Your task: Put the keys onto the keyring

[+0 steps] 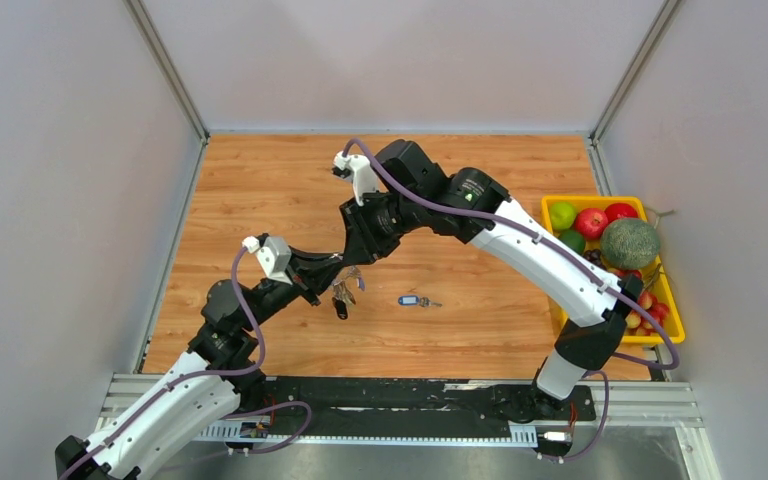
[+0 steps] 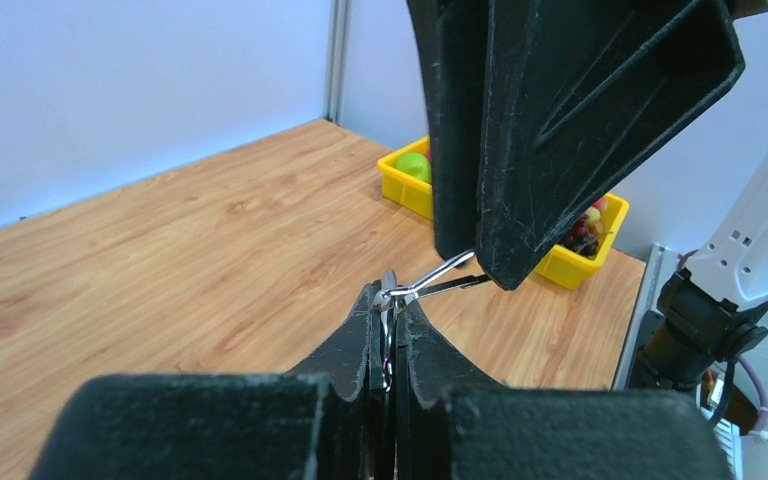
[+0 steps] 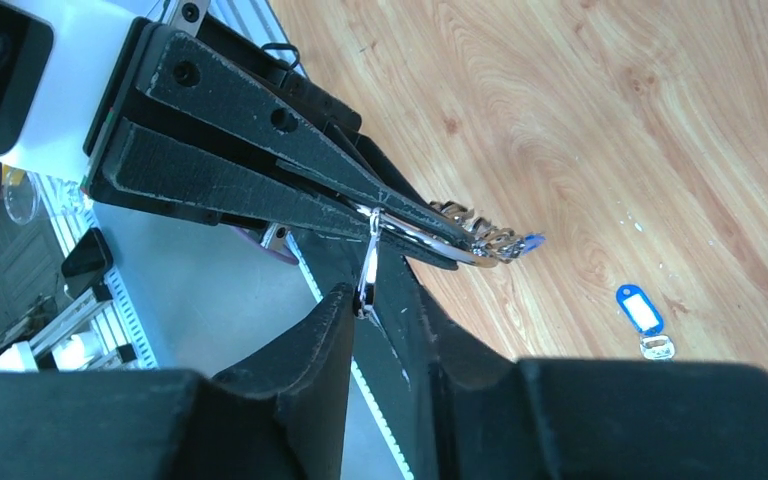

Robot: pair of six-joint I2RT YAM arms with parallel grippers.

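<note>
Both grippers meet above the table's middle. My left gripper [image 1: 330, 283] is shut on the thin silver keyring [image 2: 388, 330], seen edge-on between its pads in the left wrist view [image 2: 388, 297]. A bunch of keys [image 1: 343, 294] hangs from the ring; it also shows in the right wrist view [image 3: 485, 240]. My right gripper [image 1: 353, 262] is opening around a silver wire loop of the keyring [image 3: 368, 270] at its fingertips [image 3: 368, 297]. A single key with a blue tag [image 1: 412, 300] lies flat on the wood to the right, also in the right wrist view [image 3: 642, 312].
A yellow basket [image 1: 672, 300] of fruit and a melon stands at the table's right edge. Grey walls close in the left, right and back. A metal rail runs along the near edge under the arm bases.
</note>
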